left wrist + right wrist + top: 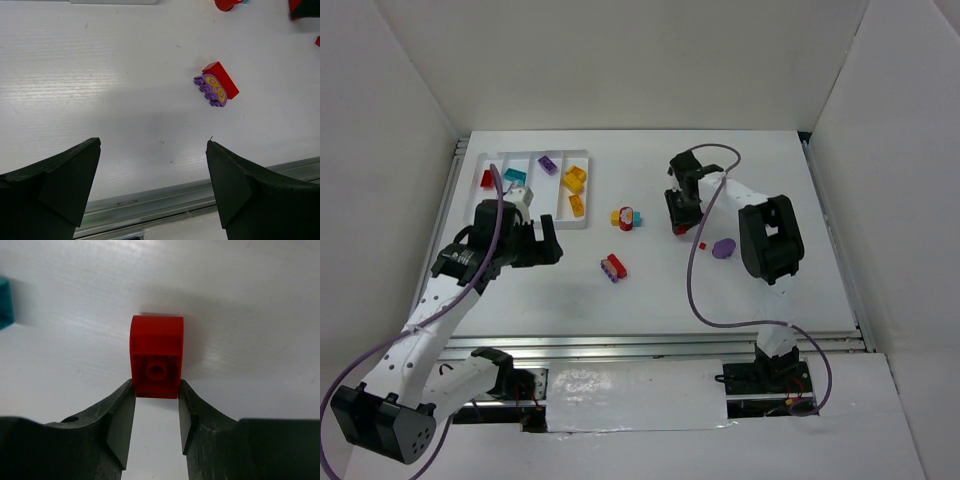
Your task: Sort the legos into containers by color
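- Bricks of coloured plastic [574,180] lay in the white plastic compartment tray [550,200] at the desk's [770,180] far left; others [626,217] lay loose mid-desk.
- Left fingers [55,185] stood spread wide, a red-and-purple plastic brick [216,85] lying ahead.
- Right fingers [120,415] pinched a small red plastic brick [156,357].

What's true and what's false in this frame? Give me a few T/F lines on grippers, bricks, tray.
1. The right gripper has its fingers against both sides of a red brick. True.
2. The left gripper holds the red-and-purple brick. False: it is open and empty, and that brick lies on the table ahead of it.
3. The yellow bricks sit in the rightmost compartment of the tray. True.
4. Everything purple is already in the tray. False: a purple piece lies loose on the table.
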Robot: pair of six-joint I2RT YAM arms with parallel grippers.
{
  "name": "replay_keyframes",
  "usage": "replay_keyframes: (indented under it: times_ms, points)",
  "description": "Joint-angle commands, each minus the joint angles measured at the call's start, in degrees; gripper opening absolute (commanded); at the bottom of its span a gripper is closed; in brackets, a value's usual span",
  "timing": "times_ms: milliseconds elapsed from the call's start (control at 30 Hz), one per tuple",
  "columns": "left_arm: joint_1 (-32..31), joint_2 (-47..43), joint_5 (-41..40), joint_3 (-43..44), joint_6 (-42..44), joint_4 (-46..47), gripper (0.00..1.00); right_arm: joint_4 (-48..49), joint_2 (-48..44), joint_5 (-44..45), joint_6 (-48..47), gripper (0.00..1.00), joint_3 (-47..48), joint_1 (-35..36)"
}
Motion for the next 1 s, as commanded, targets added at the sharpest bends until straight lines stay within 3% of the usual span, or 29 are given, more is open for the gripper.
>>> replay_keyframes:
  times_ms: [0,100,167,200,233,367,533,633,733,867,967]
  points:
    - [0.7,-0.9,2.1,1.0,-0.7,2.7,1.0,4.7,-10.0,-5.3,3.0,0.0,-4.9,-0.1]
    - [0.8,-2.7,7.9,0.5,-4.1,5.5,0.99,10.5,-20.1,-15.5,4.1,0.0,-13.0,1.1]
    - [0.7,-4.2,19.1,-1.4,-6.4,12.6,1.0,15.7,-28.2,-23.0,5.0,0.0,-19.7,2.2]
    - [0.7,-4.6,23.4,-2.4,-7.2,15.7,1.0,17.5,-30.4,-31.1,6.6,0.0,-22.0,3.1]
    - [0.6,-5.5,32.3,-3.4,-8.2,23.3,1.0,21.9,-32.6,-35.3,7.7,0.0,-24.1,3.4]
    - [-0.5,-6.5,44.5,-9.5,-14.0,39.2,1.0,36.6,-42.9,-50.6,18.0,0.0,-36.5,5.7]
    - [-2.4,-6.3,46.2,-11.3,-16.5,45.5,1.0,50.7,-51.2,-50.5,28.7,0.0,-42.7,13.7]
    - [-3.5,-6.6,48.5,-12.2,-17.8,48.7,0.99,51.0,-51.8,-50.1,30.0,0.0,-40.7,18.1]
    - [-4.1,-6.6,46.7,-11.0,-15.4,44.5,0.99,51.8,-52.0,-49.0,30.5,0.0,-38.8,20.3]
    - [-4.1,-6.7,45.8,-10.0,-13.8,40.3,0.98,54.2,-52.8,-48.7,32.3,0.0,-39.2,20.5]
    - [-4.1,-6.8,47.7,-10.8,-15.8,42.6,0.93,55.8,-52.0,-49.7,33.2,0.0,-39.0,21.0]
